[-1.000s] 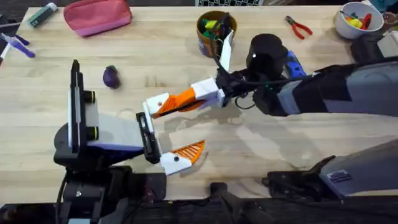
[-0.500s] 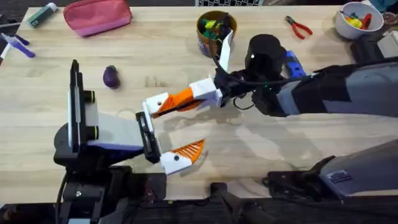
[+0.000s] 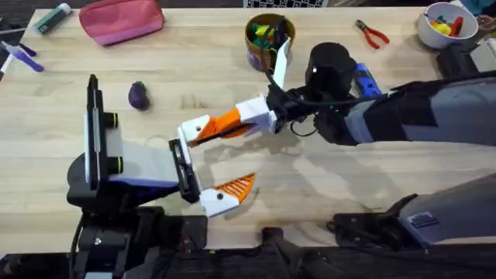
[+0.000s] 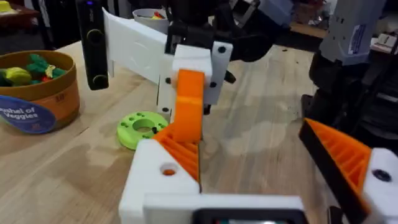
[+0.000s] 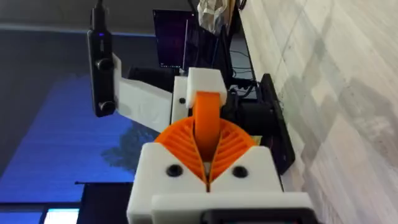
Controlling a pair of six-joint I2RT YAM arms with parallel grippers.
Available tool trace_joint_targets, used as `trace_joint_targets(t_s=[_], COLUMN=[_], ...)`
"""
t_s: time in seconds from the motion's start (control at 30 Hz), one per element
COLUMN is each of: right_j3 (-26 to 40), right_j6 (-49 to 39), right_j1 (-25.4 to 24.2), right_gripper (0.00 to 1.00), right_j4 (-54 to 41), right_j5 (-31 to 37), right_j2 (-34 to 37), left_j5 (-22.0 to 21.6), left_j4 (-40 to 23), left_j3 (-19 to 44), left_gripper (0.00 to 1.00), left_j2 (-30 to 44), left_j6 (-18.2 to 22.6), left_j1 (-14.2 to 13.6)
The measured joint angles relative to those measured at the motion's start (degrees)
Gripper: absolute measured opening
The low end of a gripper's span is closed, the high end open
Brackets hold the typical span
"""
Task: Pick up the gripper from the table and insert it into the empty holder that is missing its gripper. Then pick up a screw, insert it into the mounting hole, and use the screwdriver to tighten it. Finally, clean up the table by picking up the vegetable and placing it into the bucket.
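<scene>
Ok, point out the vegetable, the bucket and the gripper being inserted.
vegetable point(image 3: 139, 95), overhead view, middle of its purple body.
bucket point(image 4: 43, 106), left wrist view, orange side wall by the blue label.
gripper point(image 3: 225, 123), overhead view, orange body between the right gripper's point(image 3: 232, 124) pads.

Pale wooden plank tabletop point(image 3: 325, 186) spanned scene, evenly lit. Dark floor strip beyond far edge. Dark monitor point(image 5: 171, 46) stood in dim blue-lit room.

bucket point(image 4: 38, 93) label: blue band, white print, partly cut off, reads "…shel of Veggies"
other print: white sticker on dark arm casing point(image 4: 356, 38), too small to read
</scene>
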Motion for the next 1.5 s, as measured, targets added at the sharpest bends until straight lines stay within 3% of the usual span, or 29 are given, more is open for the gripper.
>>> trace_joint_targets(t_s=[0.53, 0.7, 0.77, 1.03, 1.17, 1.33, 1.5], right_j3=[0.0, 0.0, 0.0, 0.0, 0.0, 0.1, 4.2], right_j6=[0.0, -0.4, -0.5, -0.5, -1.3, -7.5, -21.0], right_j1=[0.0, 0.2, 0.2, 0.2, -0.1, -3.6, -11.2], right_gripper=[0.029, 0.684, 0.833, 0.978, 0.988, 0.99, 0.991], right_j4=[-0.1, -0.6, -0.6, -0.6, -0.9, -15.2, -45.7], right_j5=[0.2, 1.7, 2.0, 2.5, 2.9, 3.7, 6.7], right_j2=[0.0, 0.0, 0.0, 0.0, -0.1, -5.5, -17.4], left_j5=[-0.1, 0.0, 0.0, 0.0, 0.0, 0.0, 0.0], left_j4=[0.0, 0.0, 0.0, 0.0, 0.0, 0.0, 0.0], left_j3=[0.0, 0.0, 0.0, 0.0, 0.0, 0.0, 0.0], left_gripper=[0.985, 0.987, 0.986, 0.985, 0.985, 0.987, 0.986], left_j2=[0.0, 0.0, 0.0, 0.0, 0.0, 0.0, 0.0], left_j6=[0.0, 0.0, 0.0, 0.0, 0.0, 0.0, 0.0], left_j1=[0.0, 0.0, 0.0, 0.0, 0.0, 0.0, 0.0])
